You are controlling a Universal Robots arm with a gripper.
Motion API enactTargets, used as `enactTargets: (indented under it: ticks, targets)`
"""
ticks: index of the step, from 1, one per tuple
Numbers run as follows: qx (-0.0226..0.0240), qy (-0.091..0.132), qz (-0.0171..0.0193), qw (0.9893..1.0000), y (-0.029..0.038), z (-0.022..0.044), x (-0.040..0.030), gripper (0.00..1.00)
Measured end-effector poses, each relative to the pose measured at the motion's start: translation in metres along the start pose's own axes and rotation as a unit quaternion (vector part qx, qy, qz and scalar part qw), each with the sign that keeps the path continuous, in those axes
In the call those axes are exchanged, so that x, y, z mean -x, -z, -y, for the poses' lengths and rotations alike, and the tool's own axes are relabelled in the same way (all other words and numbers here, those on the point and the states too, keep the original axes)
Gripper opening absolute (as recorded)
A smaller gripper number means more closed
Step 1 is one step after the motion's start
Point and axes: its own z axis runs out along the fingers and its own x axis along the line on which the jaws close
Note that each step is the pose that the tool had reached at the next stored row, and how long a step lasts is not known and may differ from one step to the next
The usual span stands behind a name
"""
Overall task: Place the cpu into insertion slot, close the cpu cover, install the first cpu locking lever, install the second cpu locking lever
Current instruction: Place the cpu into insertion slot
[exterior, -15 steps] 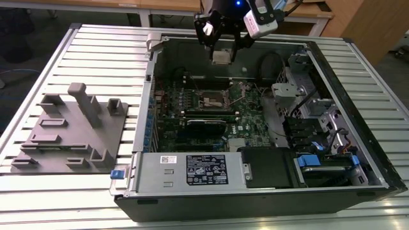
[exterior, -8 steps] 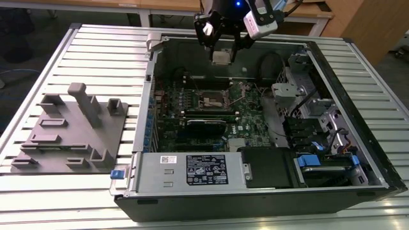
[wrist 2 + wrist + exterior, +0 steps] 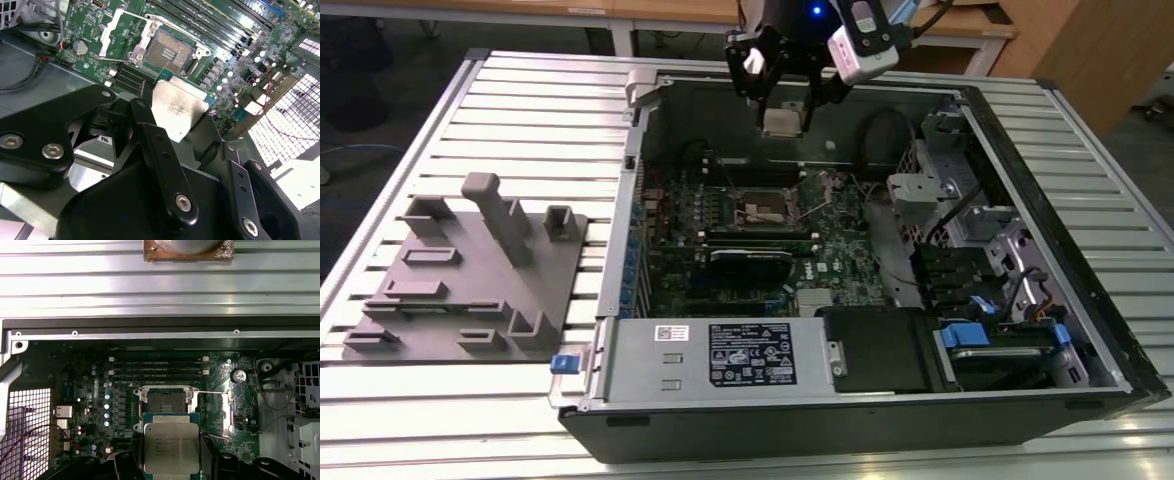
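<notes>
Two black fingers [image 3: 152, 135] loom closest in the second wrist view. They are closed on opposite edges of the cpu [image 3: 180, 112], a flat square chip with a dull silver face. The chip is gripped and nothing else is held.

From across the room, the arm hangs over the far side of an open computer case [image 3: 1067, 330] that lies on a slatted metal tabletop [image 3: 520, 90]. The cpu [image 3: 783, 122] is in the air, well above the green motherboard [image 3: 841, 240]. It touches nothing but the fingers.

The insertion slot [image 3: 767, 207] sits near the middle of the board: a square socket with a silver rim and a dark centre, empty. In the first wrist view the cpu [image 3: 171, 447] appears just short of the insertion slot [image 3: 166, 400], not yet over it. The cpu cover [image 3: 111, 34] looks swung open to one side of the socket, leaving the opening free.

The step in hand seems to be carrying the chip to the socket. To do it well, I would judge the chip needs to be level, squared to the rim, and centred before it goes down. It should descend straight and gently, without sliding, since the socket contacts probably bend easily.
</notes>
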Motion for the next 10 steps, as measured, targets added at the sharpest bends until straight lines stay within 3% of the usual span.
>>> enactTargets:
  ticks: [10]
  targets:
    - [0.0001,0.000,0.0000,1.0000,-0.0014,0.0001,0.0000,0.54]
